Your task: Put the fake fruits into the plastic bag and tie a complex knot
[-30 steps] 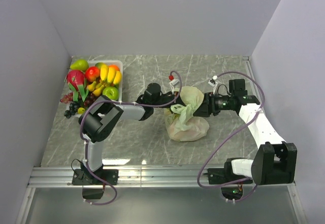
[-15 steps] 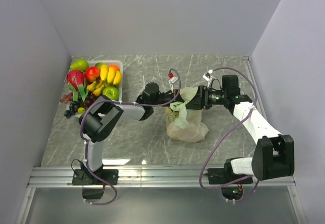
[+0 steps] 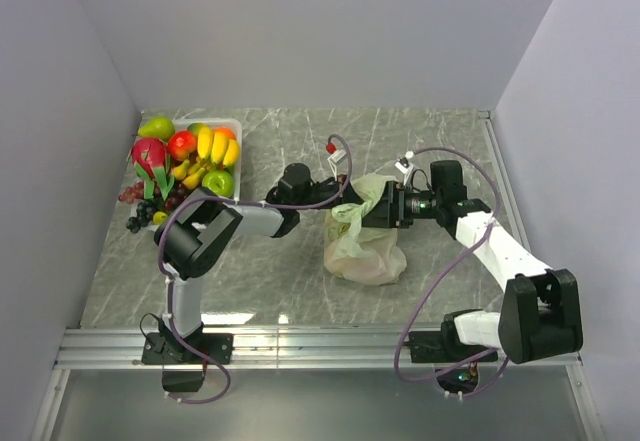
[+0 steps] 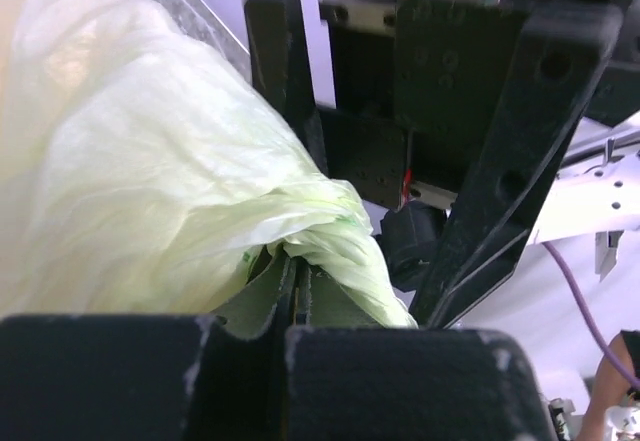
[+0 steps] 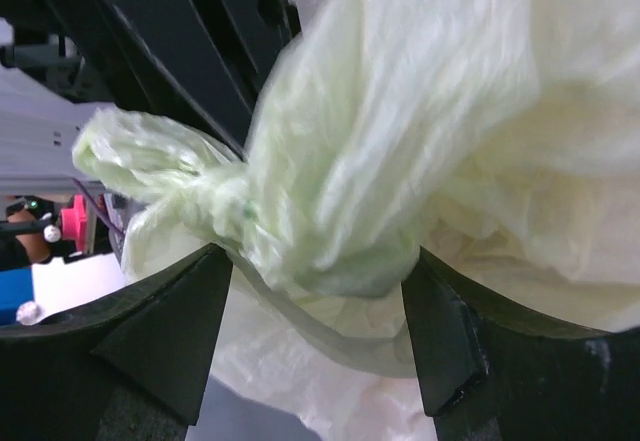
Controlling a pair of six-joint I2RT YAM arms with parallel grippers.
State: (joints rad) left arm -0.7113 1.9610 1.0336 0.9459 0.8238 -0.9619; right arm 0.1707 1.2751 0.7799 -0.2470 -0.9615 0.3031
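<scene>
Where the crinkly, translucent pale-green plastic bag (image 3: 370, 256) slumps mid-bench, the left end effector (image 4: 295, 293) is pinched tight on its bunched top at 11 o'clock. The right end effector (image 5: 315, 261) gapes wide, straddling the same bunch.

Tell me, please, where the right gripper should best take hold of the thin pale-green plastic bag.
Grip the gathered bunch of the thin pale-green plastic bag, probably, coming from its right side. There the film is drawn into a thick wad beside the twist, the open right gripper straddles it, and the left gripper pinches the film from the opposite side.
</scene>
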